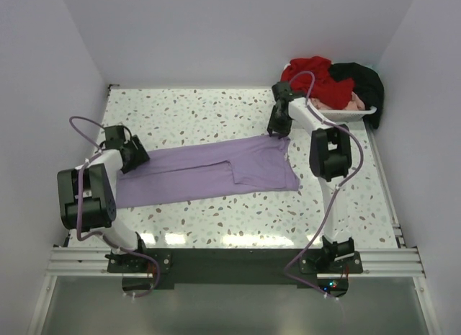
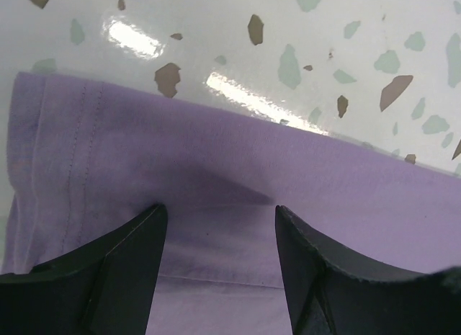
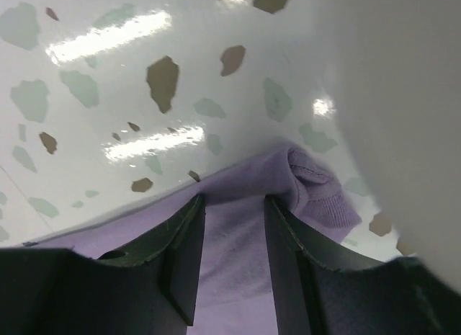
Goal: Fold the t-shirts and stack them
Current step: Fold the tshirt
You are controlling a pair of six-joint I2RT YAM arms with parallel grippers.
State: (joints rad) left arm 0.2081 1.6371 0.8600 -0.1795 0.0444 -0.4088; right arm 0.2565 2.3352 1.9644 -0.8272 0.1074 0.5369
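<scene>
Two ends of lavender t-shirt (image 1: 209,169), flat on tabletop (image 1: 216,112). Left gripper (image 2: 220,209) at hemmed end — released, jaws apart; right gripper (image 3: 234,198) at collar (image 3: 317,184) (bunched), likewise released.

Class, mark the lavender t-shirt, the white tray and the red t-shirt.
lavender t-shirt (image 1: 209,169), top external view, middle of its body.
white tray (image 1: 349,116), top external view, near rim.
red t-shirt (image 1: 320,66), top external view, bunched upper part.

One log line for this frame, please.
purple shirt spread on table | left gripper open over hem end | right gripper open over opposite end
</scene>
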